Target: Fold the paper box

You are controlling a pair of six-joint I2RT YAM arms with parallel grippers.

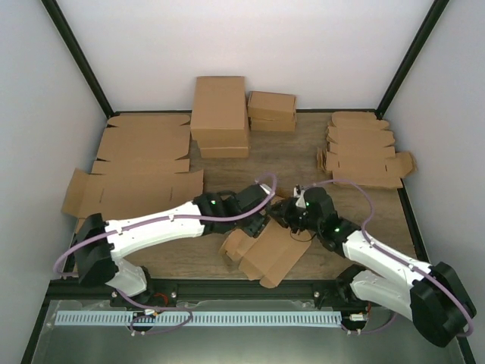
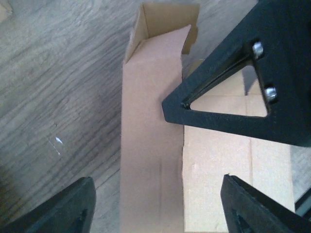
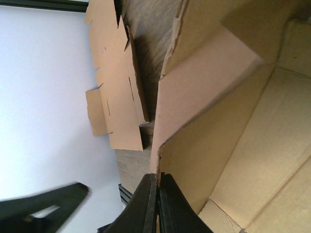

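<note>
Paper box (image 1: 267, 256) half-folded on tabletop (image 1: 303, 155), right under both tools.
Left tool (image 2: 155, 194): jaws wide apart, straddling a flat box panel, gripping nothing. Right tool (image 3: 158, 196): jaws pinched together on a raised flap's edge, close beside the left tool.

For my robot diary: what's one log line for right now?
left gripper: open, over small brown cardboard paper box | right gripper: shut on its wall
</note>
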